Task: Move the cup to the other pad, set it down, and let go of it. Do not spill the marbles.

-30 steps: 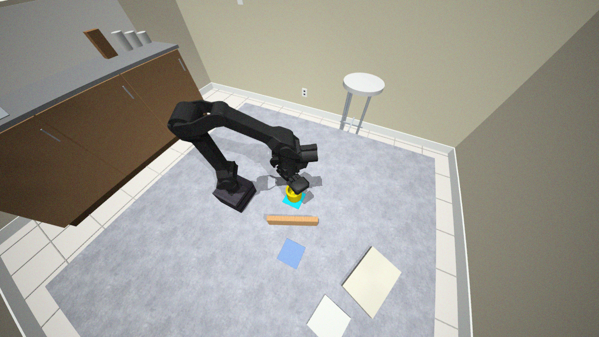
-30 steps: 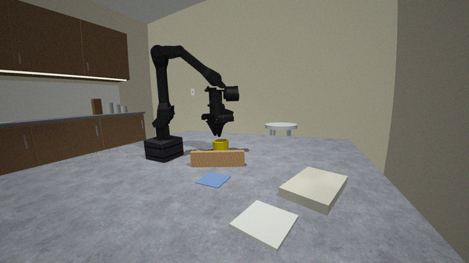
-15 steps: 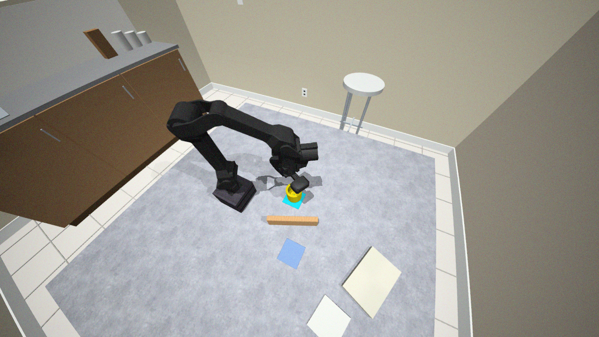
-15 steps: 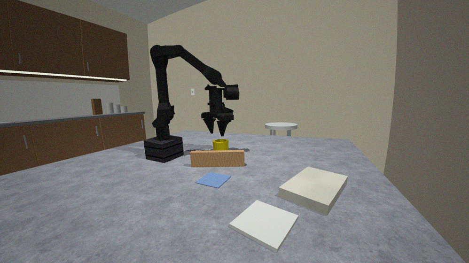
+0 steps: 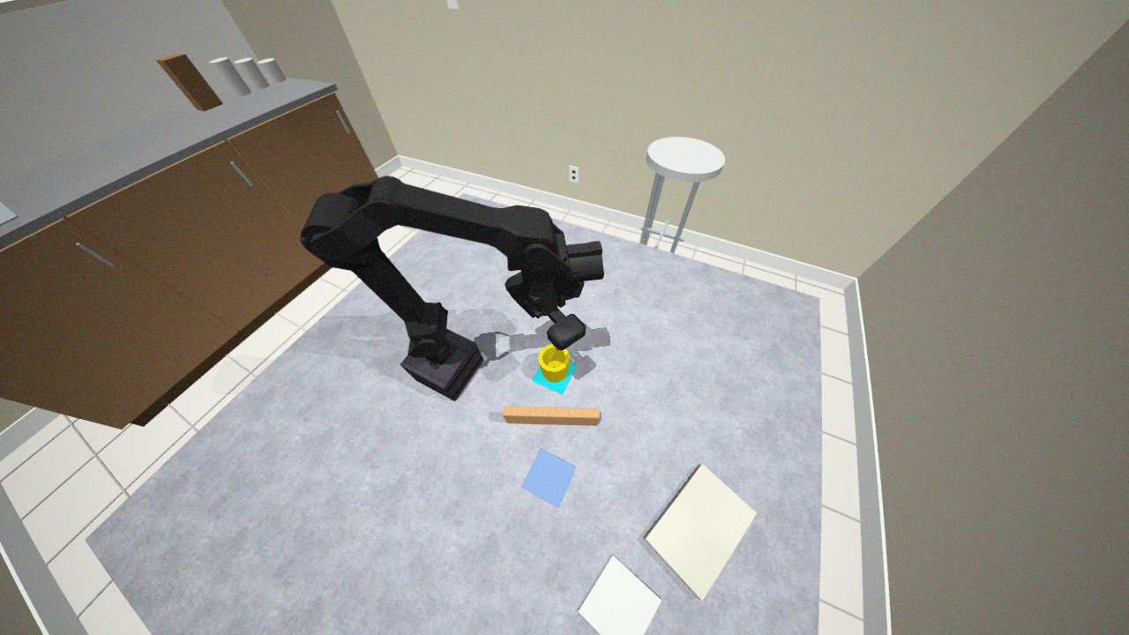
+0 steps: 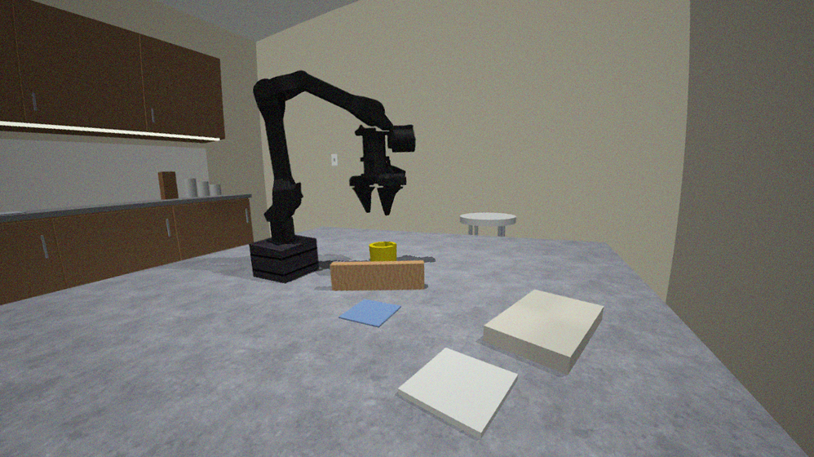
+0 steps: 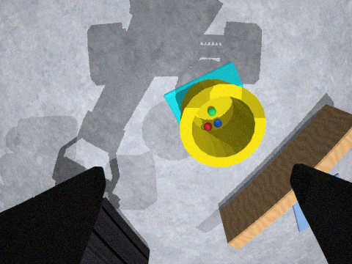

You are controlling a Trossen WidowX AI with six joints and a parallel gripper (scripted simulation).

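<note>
A yellow cup [image 5: 554, 374] [image 6: 382, 252] [image 7: 185, 136] stands upright on the cyan pad [image 5: 560, 388] [image 7: 231, 70]. In the wrist view a green marble [image 7: 212, 111], a red marble [image 7: 207, 126] and a blue marble [image 7: 218, 123] lie inside it. My gripper [image 6: 377, 213] [image 7: 201, 176] is open and empty, and hangs above the cup without touching it. In the top view its fingers are mostly hidden. The blue pad [image 5: 549, 477] [image 6: 370, 312] bears nothing; in the wrist view only a small part of it shows, behind the wooden bar and my right-hand finger.
A wooden bar [image 5: 550, 415] [image 6: 378, 275] [image 7: 279, 176] stands on edge between the two pads. A thick cream block [image 5: 700, 530] [image 6: 545, 325] and a thinner white slab [image 5: 620, 597] [image 6: 459, 387] lie beyond the blue pad, off to one side.
</note>
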